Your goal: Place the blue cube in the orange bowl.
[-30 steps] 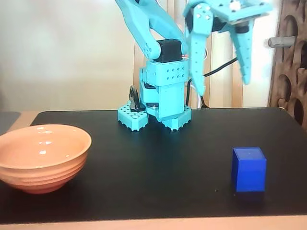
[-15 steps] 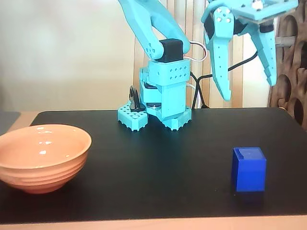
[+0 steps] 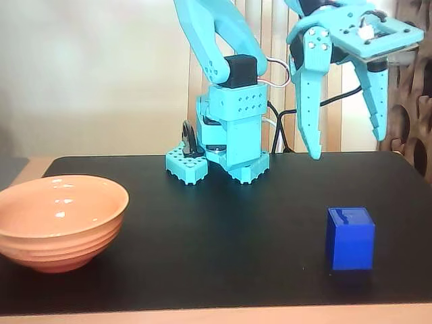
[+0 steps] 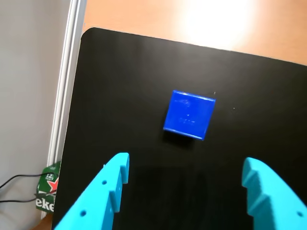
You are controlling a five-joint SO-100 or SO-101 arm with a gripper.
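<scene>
The blue cube (image 3: 349,238) sits on the black mat at the front right of the fixed view. It also shows in the wrist view (image 4: 189,114), lying ahead of the fingers. My turquoise gripper (image 3: 345,145) hangs open and empty well above the mat, behind and above the cube. In the wrist view the gripper (image 4: 184,170) is spread wide, one finger at each lower corner. The orange bowl (image 3: 59,221) stands empty at the front left of the fixed view, far from the cube.
The arm's turquoise base (image 3: 223,152) stands at the back middle of the black mat (image 3: 223,229). The mat's edge and a wooden table (image 4: 192,19) show beyond the cube in the wrist view. A green carton (image 4: 49,191) lies beyond the mat at the left edge of the wrist view.
</scene>
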